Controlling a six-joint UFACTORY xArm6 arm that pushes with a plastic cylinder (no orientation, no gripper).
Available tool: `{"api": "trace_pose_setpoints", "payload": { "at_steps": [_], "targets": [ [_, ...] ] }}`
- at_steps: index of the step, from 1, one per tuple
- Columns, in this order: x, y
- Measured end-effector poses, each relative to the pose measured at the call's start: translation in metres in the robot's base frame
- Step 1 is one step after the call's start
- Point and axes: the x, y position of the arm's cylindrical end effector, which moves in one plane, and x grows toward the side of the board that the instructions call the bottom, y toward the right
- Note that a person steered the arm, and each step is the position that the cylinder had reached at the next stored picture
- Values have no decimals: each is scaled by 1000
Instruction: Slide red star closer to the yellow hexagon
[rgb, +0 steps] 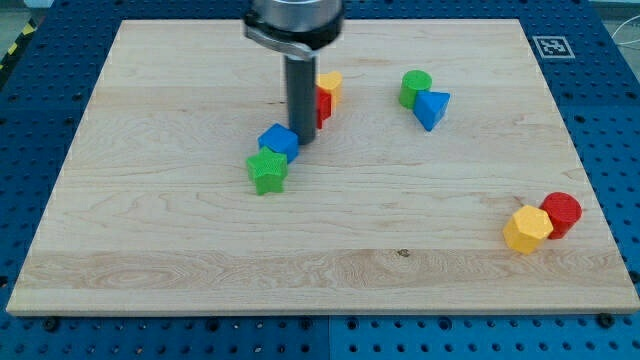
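Nearest the camera: yellow hexagon sits at the view's lower right, touching a red cylinder, both well apart from my tip and far to its right.
Tip: my tip stands on the wooden board; a bare rod, with no jaws to open or close and nothing held.
Red star: the red star lies just beside the rod on its right and slightly toward the view's top, partly hidden by it, touching a yellow block behind it.
Beside the tip: blue cube just to its left, green star below that.
Further right: green cylinder and blue triangle.
Step in hand: judged as the approach, with the star not yet moved toward the hexagon.
Next move: get to the star's upper-left side, then push toward the lower right without dragging the yellow block along.
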Motion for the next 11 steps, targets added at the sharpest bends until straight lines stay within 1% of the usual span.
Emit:
{"api": "trace_pose_setpoints", "payload": {
  "at_steps": [1,2,5,6,7,9,11],
  "targets": [
    [-20,-33],
    [-42,-38],
    [-43,36],
    [-29,44],
    [-23,66],
    [-42,84],
    [-1,135]
  ]
}}
